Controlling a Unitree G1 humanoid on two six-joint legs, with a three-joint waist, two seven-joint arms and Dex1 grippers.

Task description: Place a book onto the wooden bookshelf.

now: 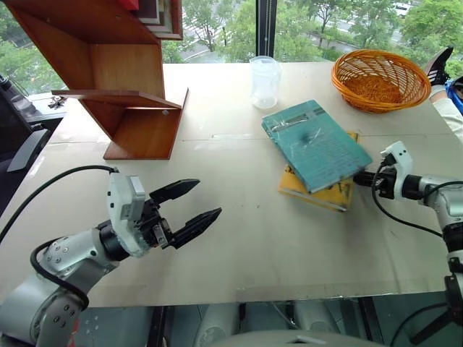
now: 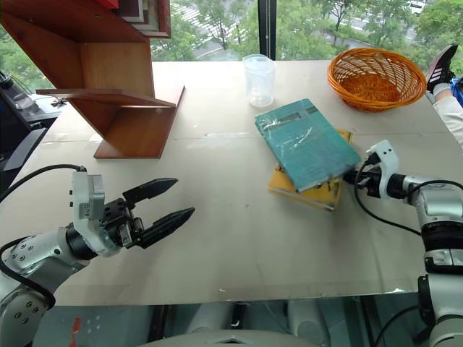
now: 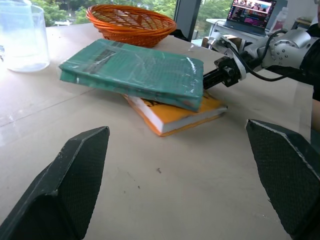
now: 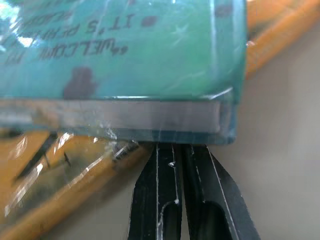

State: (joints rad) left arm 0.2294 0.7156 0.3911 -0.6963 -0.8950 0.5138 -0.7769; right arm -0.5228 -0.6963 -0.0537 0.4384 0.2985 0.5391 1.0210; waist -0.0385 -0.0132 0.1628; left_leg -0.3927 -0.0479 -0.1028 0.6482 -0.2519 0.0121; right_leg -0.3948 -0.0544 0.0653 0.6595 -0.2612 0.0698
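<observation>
Book (image 1: 315,144) rests tilted on closed right jaws wedged under its corner

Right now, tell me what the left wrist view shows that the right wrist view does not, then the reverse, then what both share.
Left wrist only: the orange wicker basket, the clear plastic cup, a laptop in the background, and the open left end effector with its fingers spread wide.
Right wrist only: the lettering on the teal cover, and the shut fingertips of the right end effector tucked under the book's corner.
Both: the teal book lying on the yellow book on the table.
</observation>
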